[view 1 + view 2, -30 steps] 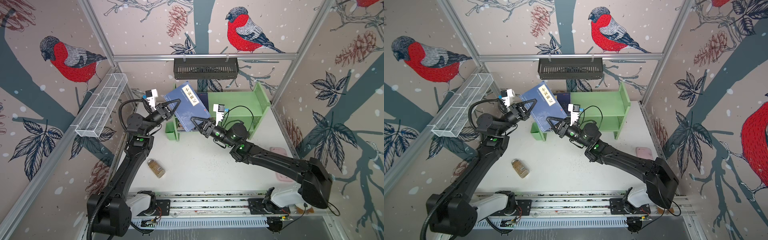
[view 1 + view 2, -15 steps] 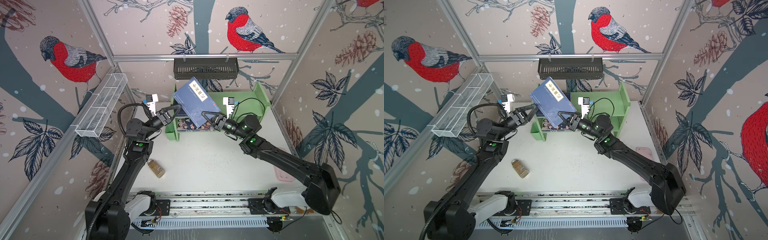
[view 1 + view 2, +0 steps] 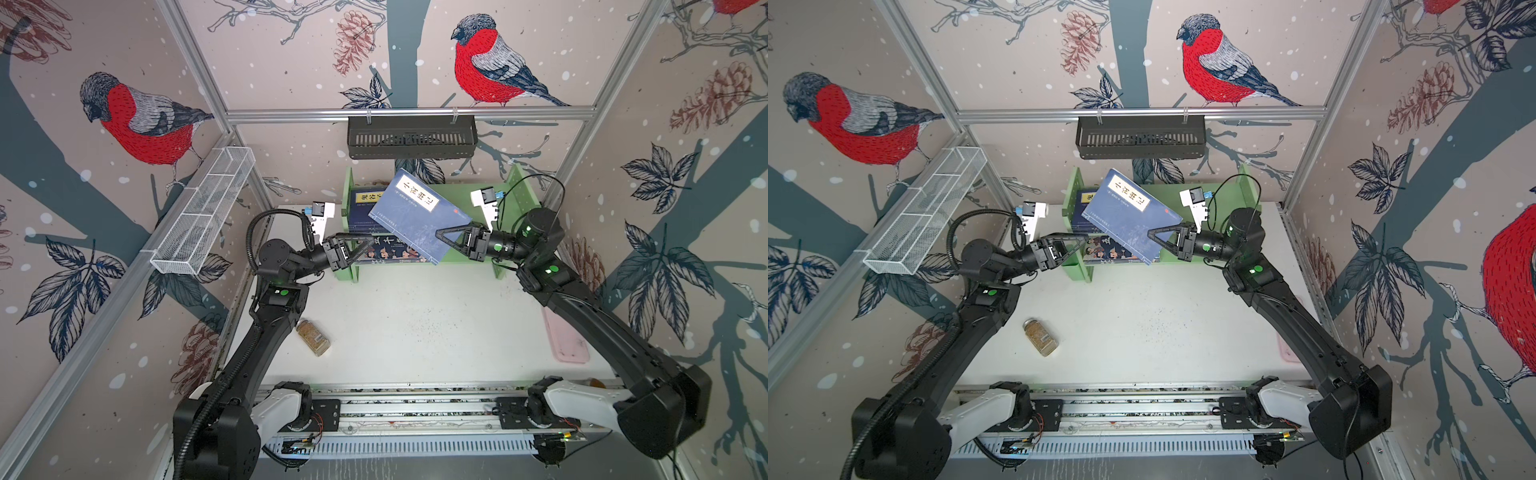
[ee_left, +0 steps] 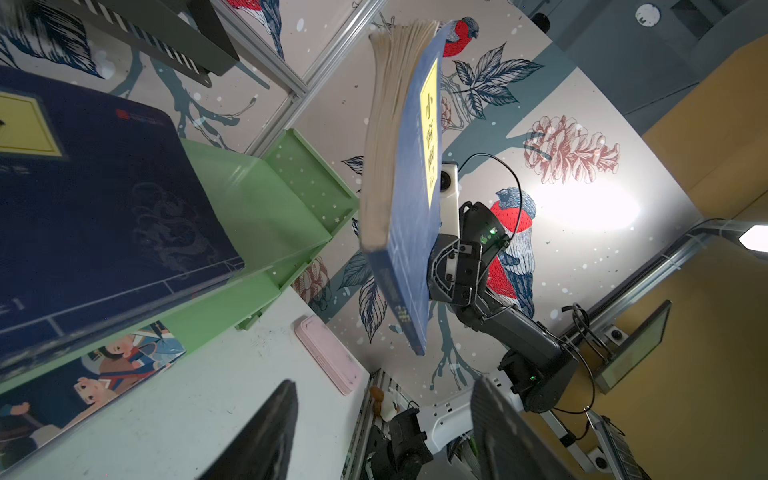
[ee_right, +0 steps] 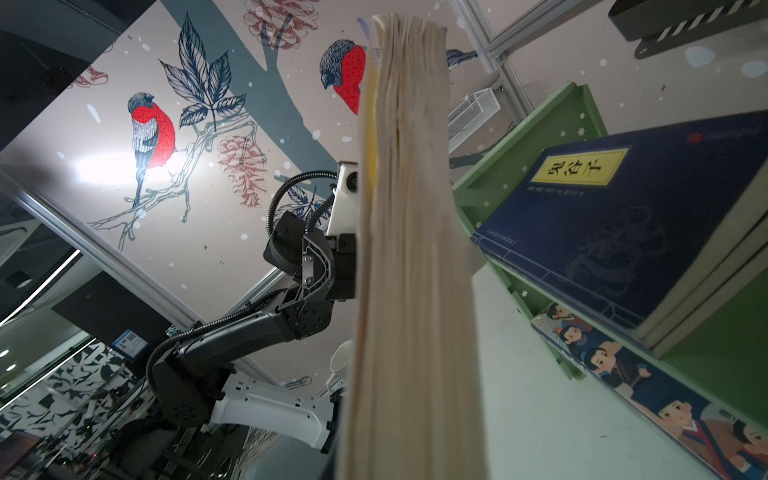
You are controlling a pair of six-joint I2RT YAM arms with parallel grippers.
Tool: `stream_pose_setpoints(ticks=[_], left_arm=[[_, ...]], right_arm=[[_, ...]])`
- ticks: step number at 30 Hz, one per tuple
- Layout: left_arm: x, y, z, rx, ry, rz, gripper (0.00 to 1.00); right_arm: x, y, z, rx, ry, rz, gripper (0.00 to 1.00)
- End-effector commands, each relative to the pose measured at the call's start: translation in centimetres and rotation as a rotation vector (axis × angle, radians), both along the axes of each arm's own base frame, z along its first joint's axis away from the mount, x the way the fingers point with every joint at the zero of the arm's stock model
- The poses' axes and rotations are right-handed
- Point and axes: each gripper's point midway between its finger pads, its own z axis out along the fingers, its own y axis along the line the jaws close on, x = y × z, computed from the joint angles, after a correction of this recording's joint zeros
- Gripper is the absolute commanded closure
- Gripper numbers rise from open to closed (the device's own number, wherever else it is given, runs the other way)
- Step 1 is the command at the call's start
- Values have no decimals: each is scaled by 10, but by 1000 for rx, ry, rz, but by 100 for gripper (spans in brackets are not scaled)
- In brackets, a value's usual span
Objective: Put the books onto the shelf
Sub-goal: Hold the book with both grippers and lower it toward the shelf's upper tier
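Note:
My right gripper point(image 3: 442, 235) point(image 3: 1154, 235) is shut on a corner of a navy-blue book with a yellow label point(image 3: 419, 216) point(image 3: 1129, 216) point(image 4: 411, 208), held tilted in the air in front of the light green shelf point(image 3: 515, 195) point(image 3: 1250, 187) point(image 4: 266, 199). In the right wrist view the book's page edge point(image 5: 411, 249) hides my jaws. Another navy book point(image 3: 365, 208) point(image 5: 623, 224) lies on the upper tier. The cartoon-cover book point(image 3: 390, 251) point(image 4: 116, 370) lies on the lower tier. My left gripper point(image 3: 365, 245) point(image 3: 1081, 243) point(image 4: 384, 386) stands open and empty by the shelf's left end.
A spice jar point(image 3: 313, 337) lies on the table near the left arm. A pink flat case point(image 3: 567, 336) lies by the right arm. A black slotted basket point(image 3: 411, 137) hangs above the shelf, and a white wire basket point(image 3: 203, 216) hangs on the left wall.
My left gripper has opened, let go of the navy book and moved down and toward the front. My right gripper has shut on the book and carried it right, over the shelf front.

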Motion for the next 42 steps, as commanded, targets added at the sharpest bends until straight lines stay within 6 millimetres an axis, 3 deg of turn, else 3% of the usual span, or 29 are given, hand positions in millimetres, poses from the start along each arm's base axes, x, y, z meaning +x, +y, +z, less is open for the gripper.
stream_pose_setpoints(ticks=[1, 6, 13, 16, 19, 22, 25, 34, 42], left_arm=[[-19, -2, 14, -19, -73, -77, 33], [-26, -7, 13, -14, -90, -104, 34], [-21, -10, 3, 0, -60, -86, 49], [-22, -12, 4, -1, -66, -98, 59], [-23, -15, 5, -5, -63, -106, 82], [-22, -15, 6, -9, -65, -102, 100], [-19, -14, 8, -19, -63, -81, 100], [11, 4, 23, -116, 18, 46, 100], [20, 7, 22, -142, 43, 74, 100]], right_arm=[[-18, 2, -5, -39, -30, 114, 99], [-22, 6, -17, -66, -7, 169, 99], [-26, 13, -23, -86, 4, 219, 98], [-31, 18, -25, -96, 9, 249, 99], [-28, 21, -29, -117, 17, 254, 94], [-21, 23, -29, -123, 23, 225, 71], [-13, 19, -25, -119, 20, 168, 45], [-6, -4, -14, -3, 37, 1, 40], [-2, 9, -22, 52, 69, -49, 42]])
